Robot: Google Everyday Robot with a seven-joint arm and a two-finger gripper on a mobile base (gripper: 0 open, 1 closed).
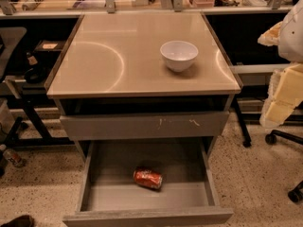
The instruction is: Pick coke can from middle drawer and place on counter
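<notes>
Hanging far right (their state: cannot tell), jaws sit clear of coke can (147, 178).

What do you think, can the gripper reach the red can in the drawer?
Probably yes: the middle drawer is open, nothing covers the coke can lying inside, and the gripper is at the right edge, beside the counter.

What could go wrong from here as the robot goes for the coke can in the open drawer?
1. The coke can lies on its side in the middle drawer, so it may roll when touched.
2. The scuffed drawer front sits just above, so the arm could clip it while reaching in.
3. The white bowl stands on the counter; setting the can down nearby could knock it.
The gripper is at the right edge, far from the can.
</notes>
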